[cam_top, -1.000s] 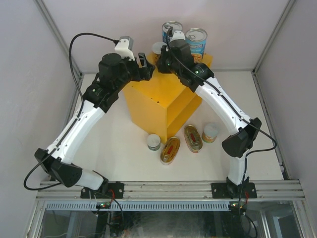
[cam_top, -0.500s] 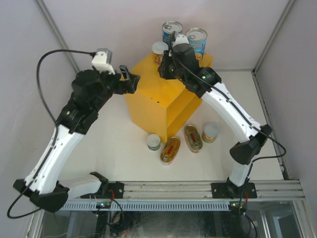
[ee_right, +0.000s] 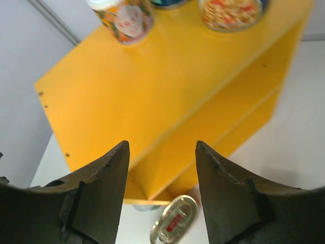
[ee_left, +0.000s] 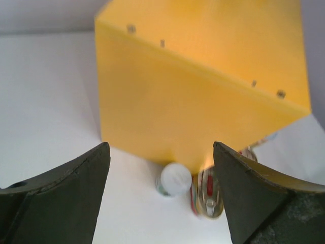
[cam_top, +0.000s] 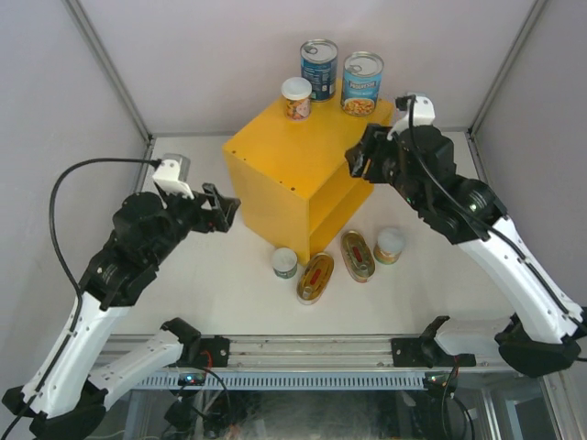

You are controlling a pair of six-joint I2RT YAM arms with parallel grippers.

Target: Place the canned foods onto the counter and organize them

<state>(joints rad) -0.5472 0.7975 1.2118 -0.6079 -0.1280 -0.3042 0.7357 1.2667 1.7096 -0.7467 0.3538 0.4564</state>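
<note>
Left end effector (cam_top: 220, 207) empty, near bright yellow box-shaped counter (cam_top: 284, 170)

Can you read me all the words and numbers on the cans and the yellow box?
Only one word here can be read.
Tall blue cans: the right one says PROGRESSO, but the other print is too small to read.
Small can on top: a colourful picture label, blurred.
Oval tins: red and yellow labels, the lettering too blurred to read.
Yellow counter: no writing shows.
</note>
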